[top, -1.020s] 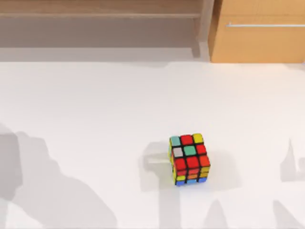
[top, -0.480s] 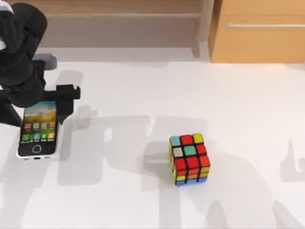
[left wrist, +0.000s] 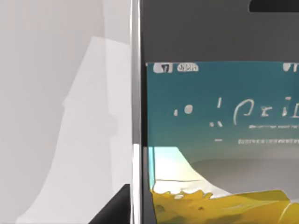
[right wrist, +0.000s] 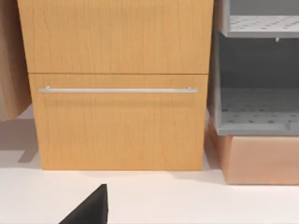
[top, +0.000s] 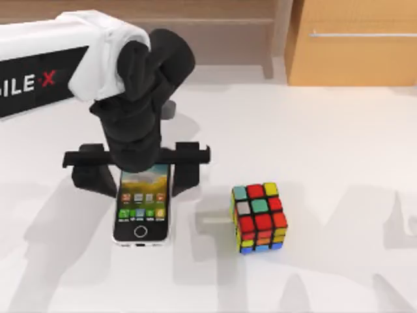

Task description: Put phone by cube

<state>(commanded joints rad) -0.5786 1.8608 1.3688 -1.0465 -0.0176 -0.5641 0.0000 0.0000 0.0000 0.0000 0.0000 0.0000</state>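
Wooden drawer cabinet (top: 352, 45) at counter (top: 339, 130) back, nothing between cube (top: 258, 218) and phone (top: 142, 205) just left of it; left hand (top: 138, 175) reaching down over phone's top end, fingers spread wide, grip uncertain.

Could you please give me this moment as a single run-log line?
left gripper: over phone, carrying it | phone: left of cube, apart | right arm: parked | task: phone not yet released
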